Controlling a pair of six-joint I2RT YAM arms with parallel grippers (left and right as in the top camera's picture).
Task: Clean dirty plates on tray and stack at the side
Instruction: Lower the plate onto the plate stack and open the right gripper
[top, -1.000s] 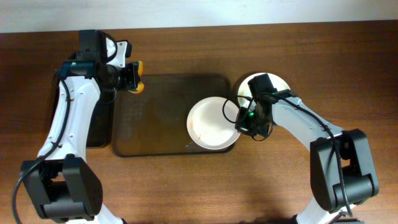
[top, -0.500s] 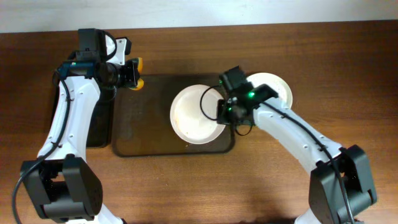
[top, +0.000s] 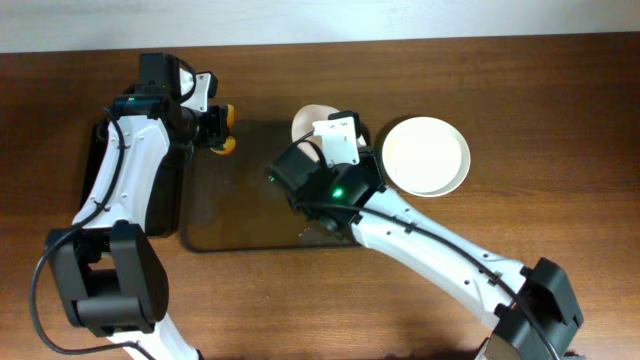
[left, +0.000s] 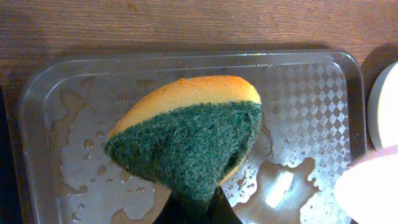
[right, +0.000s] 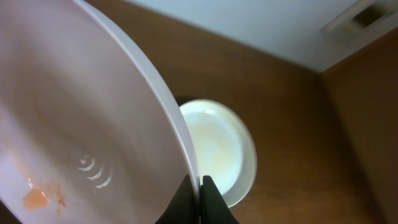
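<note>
My right gripper (right: 199, 186) is shut on the rim of a dirty white plate (right: 81, 118) with orange smears, held lifted and tilted on edge over the tray. Overhead, only a part of that plate (top: 312, 122) shows behind my right arm. My left gripper (left: 198, 211) is shut on a yellow sponge with a green scrub face (left: 193, 140), held over the wet clear tray (left: 298, 93); overhead the sponge (top: 225, 128) is at the tray's far left corner. A clean white plate (top: 427, 155) lies on the table right of the tray (top: 235, 215); it also shows in the right wrist view (right: 217, 149).
A dark flat tray (top: 160, 205) lies left of the main tray, under my left arm. The clean plate's edge (left: 382, 93) shows at the right of the left wrist view. Bare wooden table (top: 560, 120) lies to the right and front.
My right arm swung left across the tray and lifted the dirty plate, tipping it from flat to on edge. The clean plate came into full view. My left gripper with the sponge barely moved.
</note>
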